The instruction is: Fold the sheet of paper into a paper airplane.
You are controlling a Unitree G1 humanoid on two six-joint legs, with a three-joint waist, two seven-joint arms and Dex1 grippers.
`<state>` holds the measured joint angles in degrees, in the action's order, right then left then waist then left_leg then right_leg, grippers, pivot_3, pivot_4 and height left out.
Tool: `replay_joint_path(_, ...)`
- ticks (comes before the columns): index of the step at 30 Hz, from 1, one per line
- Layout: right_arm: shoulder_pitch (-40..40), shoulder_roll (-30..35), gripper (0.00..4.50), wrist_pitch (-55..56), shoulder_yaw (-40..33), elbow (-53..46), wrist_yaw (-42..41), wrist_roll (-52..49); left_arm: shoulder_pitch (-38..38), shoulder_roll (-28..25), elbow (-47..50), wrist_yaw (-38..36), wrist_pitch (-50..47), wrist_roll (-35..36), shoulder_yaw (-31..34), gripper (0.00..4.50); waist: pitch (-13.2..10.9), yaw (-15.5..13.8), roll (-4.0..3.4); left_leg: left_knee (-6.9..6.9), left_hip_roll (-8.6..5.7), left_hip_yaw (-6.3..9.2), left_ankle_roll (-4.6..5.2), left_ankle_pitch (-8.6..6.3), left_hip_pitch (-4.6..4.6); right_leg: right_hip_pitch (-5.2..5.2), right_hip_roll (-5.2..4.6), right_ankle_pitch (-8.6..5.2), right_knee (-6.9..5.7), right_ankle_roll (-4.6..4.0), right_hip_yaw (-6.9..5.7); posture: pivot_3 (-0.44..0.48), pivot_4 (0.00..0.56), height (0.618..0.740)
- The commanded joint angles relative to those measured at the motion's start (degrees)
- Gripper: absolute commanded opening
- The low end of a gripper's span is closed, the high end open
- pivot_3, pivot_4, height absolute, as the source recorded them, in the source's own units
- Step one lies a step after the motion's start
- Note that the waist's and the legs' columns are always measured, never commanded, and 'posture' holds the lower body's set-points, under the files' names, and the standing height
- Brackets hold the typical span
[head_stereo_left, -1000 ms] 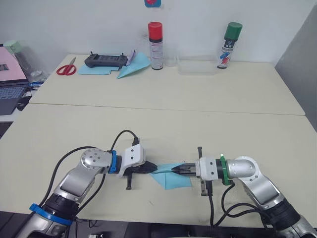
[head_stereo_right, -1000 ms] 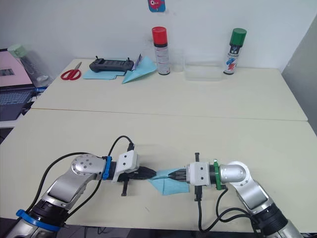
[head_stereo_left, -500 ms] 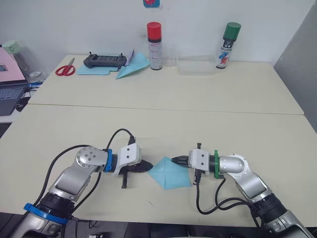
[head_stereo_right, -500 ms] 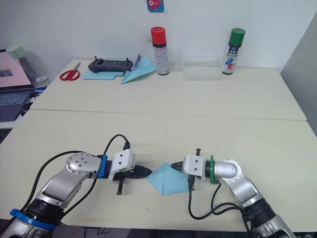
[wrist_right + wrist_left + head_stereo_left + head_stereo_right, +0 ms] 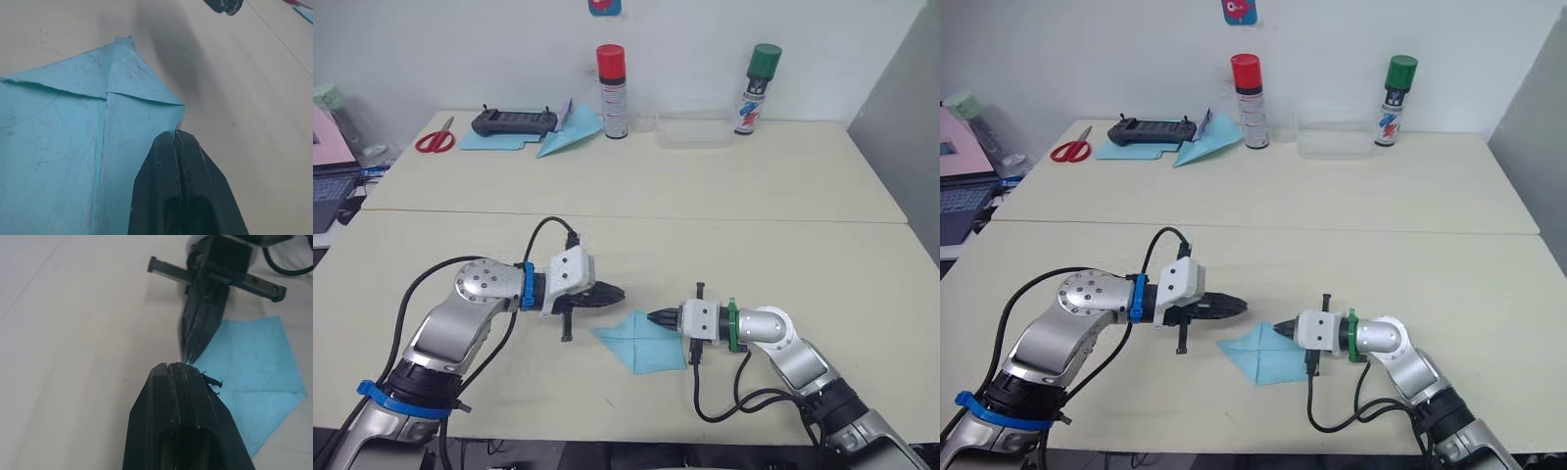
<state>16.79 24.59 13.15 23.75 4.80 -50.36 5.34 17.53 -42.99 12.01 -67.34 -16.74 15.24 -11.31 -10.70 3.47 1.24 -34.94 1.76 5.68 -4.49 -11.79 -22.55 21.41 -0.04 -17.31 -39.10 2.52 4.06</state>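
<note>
The sheet of paper point(image 5: 641, 344) lies flat on the near table, light blue, with folded flaps meeting at a centre crease point(image 5: 105, 127). My left gripper point(image 5: 613, 292) is shut and empty, held well above the table off the paper's far left corner. My right gripper point(image 5: 653, 316) is also shut, its tip at the paper's far corner and overlapping the folded edge in the right wrist view point(image 5: 174, 137). In the left wrist view my shut left gripper point(image 5: 178, 368) points at the right gripper point(image 5: 199, 330) with the paper point(image 5: 249, 374) beside it.
Along the far table stand a red-capped spray can point(image 5: 612, 77), a green-capped spray can point(image 5: 751, 88) and a clear tray point(image 5: 693, 130). A black controller point(image 5: 514, 121), red scissors point(image 5: 435, 140), a blue paper dart point(image 5: 570, 132) and a turquoise sheet point(image 5: 487, 141) lie at far left.
Both grippers drew apart off the middle of the paper. The left one backed away and lifted; the right one moved down and away to the paper's far corner. The camera view shifted slightly.
</note>
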Motion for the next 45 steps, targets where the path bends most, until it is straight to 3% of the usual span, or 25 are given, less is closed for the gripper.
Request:
replay_joint_path(1,-0.15,0.42,0.02,-0.41,-0.06,0.97,0.16,0.64,-1.97,-0.59,1.42,0.21,1.47,-1.82,-1.28,0.0,0.0,-0.13,0.0,0.0,0.0,0.03,0.0,0.0,-0.02,0.0,0.0,0.0,0.0,0.0,-0.03,0.0,0.15,0.74)
replay_joint_path(12,-0.71,0.59,0.02,-2.27,-0.54,-0.44,-0.01,-0.33,-4.93,-0.09,-4.29,0.81,7.26,-7.11,-3.71,0.0,0.0,-0.26,0.0,-0.05,-0.01,0.01,0.0,0.0,-0.01,-0.03,0.0,0.03,0.0,-0.02,0.0,0.0,0.15,0.74)
replay_joint_path(15,-0.66,0.39,0.61,-4.88,-1.43,-1.65,-0.61,-2.39,-5.51,-0.17,-4.44,0.7,7.63,-7.29,-3.96,0.0,0.0,-0.29,0.0,-0.05,-0.01,0.02,0.0,0.0,0.0,-0.04,0.0,0.03,0.0,-0.02,0.0,0.0,0.15,0.74)
replay_joint_path(18,-0.76,0.62,1.56,-6.6,-1.94,-3.09,-1.06,-3.6,-5.88,-0.08,-4.57,0.79,7.97,-7.5,-4.19,0.0,0.0,-0.37,0.0,-0.05,-0.01,0.01,0.0,0.0,-0.01,-0.04,-0.01,0.02,0.01,-0.02,0.0,0.0,0.15,0.74)
replay_joint_path(21,-0.84,1.08,2.58,-12.64,-6.12,-9.59,-3.76,-12.18,-6.68,-0.09,-4.09,0.7,8.12,-7.51,-4.59,0.0,0.0,-0.42,0.0,-0.04,-0.01,0.02,0.0,0.0,-0.04,-0.03,-0.02,0.02,0.02,-0.02,-0.01,0.0,0.15,0.74)
replay_joint_path(27,-0.76,0.94,2.58,-22.79,-6.67,-18.79,-7.51,-22.26,-6.84,0.01,-4.77,0.79,8.93,-7.94,-4.69,0.0,0.0,-0.41,-0.01,-0.04,-0.01,0.03,0.0,0.0,-0.04,-0.02,-0.02,0.02,0.02,-0.02,-0.01,0.0,0.15,0.74)
replay_joint_path(30,-0.72,-0.23,2.01,-25.81,-4.02,-17.9,-7.43,-21.72,-6.1,0.71,-5.58,1.33,9.45,-8.08,-4.61,0.0,0.0,-0.42,-0.01,-0.04,-0.01,0.02,0.0,0.0,-0.05,-0.02,-0.02,0.02,0.02,-0.02,-0.02,0.0,0.15,0.74)
replay_joint_path(34,-0.12,-1.35,0.5,-24.48,0.21,-12.45,-6.94,-16.68,-5.44,0.89,-6.14,0.94,9.53,-8.14,-4.73,0.0,0.0,-0.4,-0.01,-0.04,-0.02,0.02,0.0,0.0,-0.05,-0.01,-0.02,0.01,0.03,-0.02,-0.02,0.0,0.15,0.74)
replay_joint_path(36,0.28,-1.17,0.04,-22.94,1.4,-10.54,-6.51,-14.19,-5.36,0.74,-6.18,0.73,9.59,-8.26,-4.93,0.0,0.0,-0.5,-0.01,-0.04,-0.02,0.01,0.0,0.0,-0.06,-0.01,-0.02,0.01,0.03,-0.01,-0.01,0.0,0.15,0.74)
replay_joint_path(45,-1.03,3.38,0.04,-20.95,2.94,-7.85,-7.62,-7.97,-5.36,0.28,-6.88,0.31,10.05,-8.81,-5.12,0.0,0.01,-0.58,-0.02,-0.04,-0.03,0.02,0.0,0.0,-0.05,-0.02,-0.03,0.01,0.04,-0.01,-0.02,0.0,0.15,0.74)
